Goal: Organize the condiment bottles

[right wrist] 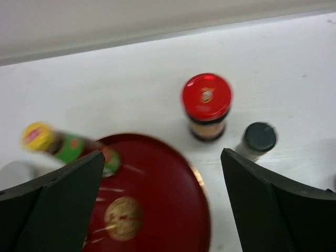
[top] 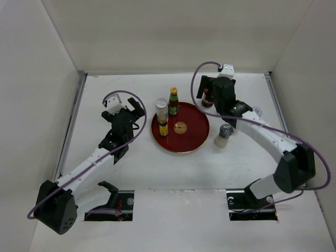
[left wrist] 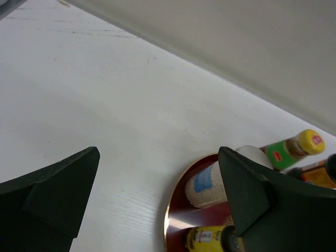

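Desk (top: 173, 173) seen from above, three condiment bottles (top: 173, 101) on left part of red tray (top: 194, 137) at centre, red-capped jar (right wrist: 206, 105) and grey-capped shaker (top: 223, 135) beside its right edge, left fingers (left wrist: 58, 189) and right fingers (right wrist: 268, 199) wide apart, empty.

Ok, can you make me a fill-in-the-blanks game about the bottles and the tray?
1. The round tray is ____ with a gold emblem.
2. The bottle with the green label has a ____ cap.
3. The jar beside the dark-capped shaker wears a ____ cap.
4. The left tool and the right tool both stand ____, holding nothing.

Missing words: red; yellow; red; open.
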Controlling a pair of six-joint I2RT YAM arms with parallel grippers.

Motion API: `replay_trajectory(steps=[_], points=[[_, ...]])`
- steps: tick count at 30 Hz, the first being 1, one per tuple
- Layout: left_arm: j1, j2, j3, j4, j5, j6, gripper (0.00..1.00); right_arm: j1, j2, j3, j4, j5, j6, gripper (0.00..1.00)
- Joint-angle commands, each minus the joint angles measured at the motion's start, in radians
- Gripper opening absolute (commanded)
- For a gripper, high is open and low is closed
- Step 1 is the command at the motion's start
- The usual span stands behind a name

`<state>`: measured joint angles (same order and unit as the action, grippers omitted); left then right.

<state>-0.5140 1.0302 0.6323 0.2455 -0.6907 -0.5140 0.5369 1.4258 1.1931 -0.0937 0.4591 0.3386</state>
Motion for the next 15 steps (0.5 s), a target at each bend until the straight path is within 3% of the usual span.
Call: replay_trajectory(steps=[1, 6, 7, 9, 12, 13, 15], points=[[0.044, 0.027, -0.049, 0.138, 0.025, -0.046, 1.0, -0.076, 0.125, 0.156, -0.113, 0.004, -0.084, 1.0], [0.045, 0.074, -0.08, 0.141, 0.01, -0.092, 1.0, -0.165, 0.333, 0.351, -0.169, -0.059, -0.13, 1.0], [0.042, 0.077, -0.082, 0.124, 0.002, -0.09, 0.95, -0.176, 0.366, 0.381, -0.184, -0.083, -0.127, 1.0], [0.044, 0.085, -0.1, 0.121, -0.006, -0.093, 0.63, -0.194, 0.429, 0.436, -0.211, -0.128, -0.127, 1.0], [0.05, 0.099, -0.114, 0.129, -0.009, -0.116, 0.33, -0.205, 0.485, 0.491, -0.241, -0.138, -0.139, 1.0], [0.05, 0.109, -0.117, 0.129, -0.023, -0.129, 0.27, -0.209, 0.501, 0.505, -0.247, -0.143, -0.141, 1.0], [0.053, 0.131, -0.121, 0.13, -0.049, -0.15, 0.25, -0.217, 0.516, 0.514, -0.258, -0.152, -0.142, 1.0]])
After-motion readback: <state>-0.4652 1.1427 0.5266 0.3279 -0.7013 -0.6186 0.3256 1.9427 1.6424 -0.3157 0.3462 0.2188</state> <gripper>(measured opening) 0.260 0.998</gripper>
